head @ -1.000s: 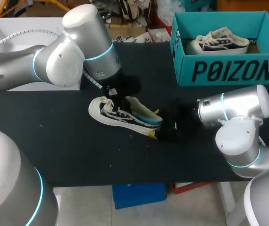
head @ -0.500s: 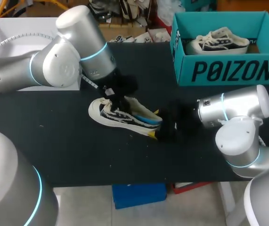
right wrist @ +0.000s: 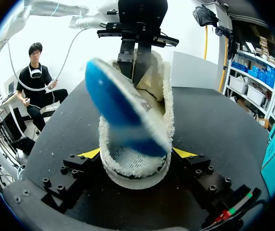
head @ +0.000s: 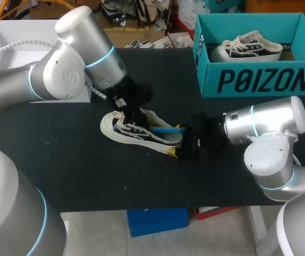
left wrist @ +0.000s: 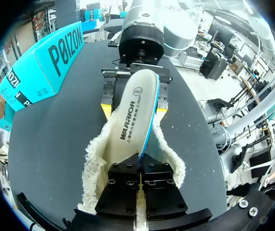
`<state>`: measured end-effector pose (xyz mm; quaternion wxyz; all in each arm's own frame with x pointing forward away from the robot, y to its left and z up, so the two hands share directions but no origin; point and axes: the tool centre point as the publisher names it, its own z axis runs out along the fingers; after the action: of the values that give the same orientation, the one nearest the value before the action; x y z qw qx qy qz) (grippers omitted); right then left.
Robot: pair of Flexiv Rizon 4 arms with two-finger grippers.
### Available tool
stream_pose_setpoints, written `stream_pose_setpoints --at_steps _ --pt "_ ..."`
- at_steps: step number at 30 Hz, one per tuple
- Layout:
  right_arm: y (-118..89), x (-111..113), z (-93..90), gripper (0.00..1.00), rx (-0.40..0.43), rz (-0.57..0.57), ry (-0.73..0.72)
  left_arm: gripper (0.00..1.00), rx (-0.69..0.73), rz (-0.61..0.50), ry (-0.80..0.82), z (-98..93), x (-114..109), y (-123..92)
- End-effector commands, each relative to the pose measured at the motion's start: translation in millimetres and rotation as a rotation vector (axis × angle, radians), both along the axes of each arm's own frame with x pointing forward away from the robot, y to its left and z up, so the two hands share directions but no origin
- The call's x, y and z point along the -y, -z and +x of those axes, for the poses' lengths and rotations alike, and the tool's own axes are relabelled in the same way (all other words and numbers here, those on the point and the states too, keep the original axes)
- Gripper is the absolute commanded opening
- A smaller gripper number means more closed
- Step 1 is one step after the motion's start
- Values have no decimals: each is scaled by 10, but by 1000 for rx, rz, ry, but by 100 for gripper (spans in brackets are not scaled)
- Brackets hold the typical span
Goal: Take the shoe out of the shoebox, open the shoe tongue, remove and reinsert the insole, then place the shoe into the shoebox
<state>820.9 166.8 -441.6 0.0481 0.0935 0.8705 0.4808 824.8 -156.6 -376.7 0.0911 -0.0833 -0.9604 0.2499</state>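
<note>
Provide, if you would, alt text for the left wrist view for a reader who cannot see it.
The left claw pinches one end of a white insole sticking out of a fleece-lined shoe on the table. The right claw grips the shoe's far end from both sides; a teal shoebox stands nearby.

Insole going back into the shoe

The left arm (head: 61,69) has tilted slightly toward its own side. The left gripper (left wrist: 141,171) is working the white foam insole with a blue underside (left wrist: 135,108) back into the fleece-lined cream-and-black shoe (head: 124,130).
</note>
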Motion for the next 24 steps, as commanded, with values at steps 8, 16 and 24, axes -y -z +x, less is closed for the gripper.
stream_pose_setpoints --at_steps 8,16,24 --pt "23 -28 3 0 -1 -3 3 0 -4 4 12 -24 23 62" --pt "23 -28 3 0 -1 -3 3 0 11 36 36 -50 140 101" --pt "23 -28 3 0 -1 -3 3 96 68 44 132 -92 331 90"
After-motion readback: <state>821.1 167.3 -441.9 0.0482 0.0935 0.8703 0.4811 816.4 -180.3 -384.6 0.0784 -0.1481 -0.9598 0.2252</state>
